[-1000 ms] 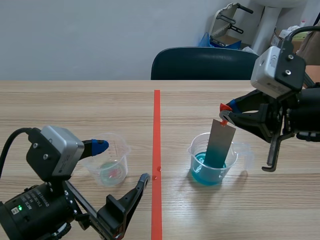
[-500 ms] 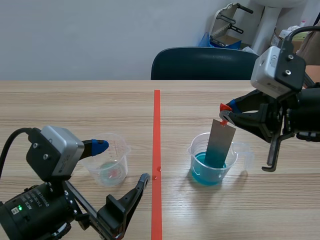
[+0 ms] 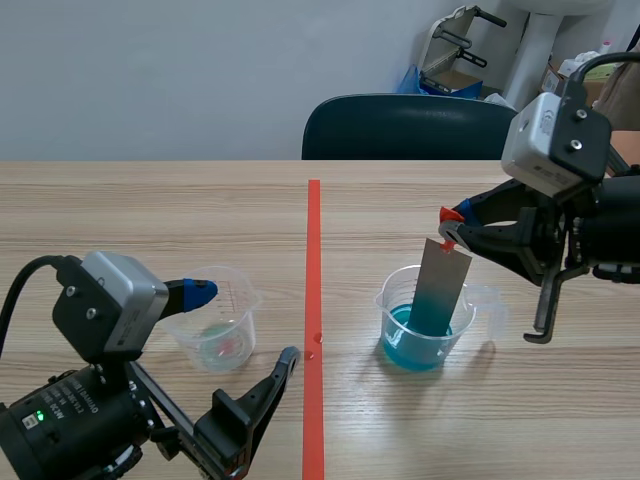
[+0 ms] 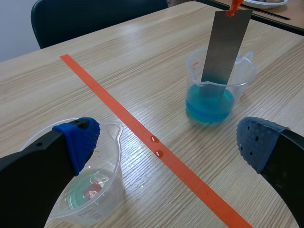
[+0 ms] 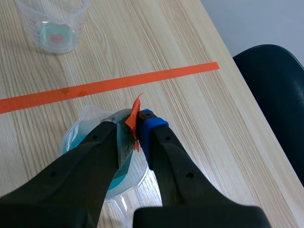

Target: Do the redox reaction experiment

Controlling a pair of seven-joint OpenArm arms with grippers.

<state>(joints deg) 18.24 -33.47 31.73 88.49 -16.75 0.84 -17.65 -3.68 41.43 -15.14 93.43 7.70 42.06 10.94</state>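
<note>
Nothing has moved since a second ago. The right end effector point(image 3: 452, 228) stays clamped shut on the orange-tagged top of the metal strip point(image 3: 440, 290). The strip is near-upright, its lower end in the blue liquid of the cup point(image 3: 425, 340), right of the tape line point(image 3: 313, 300). The left end effector point(image 4: 166, 135) is wide open and holds nothing, one pad at the small cup point(image 4: 90, 190). Best to hold the strip steady and submerged, not press on the cup wall, and lift out straight.
</note>
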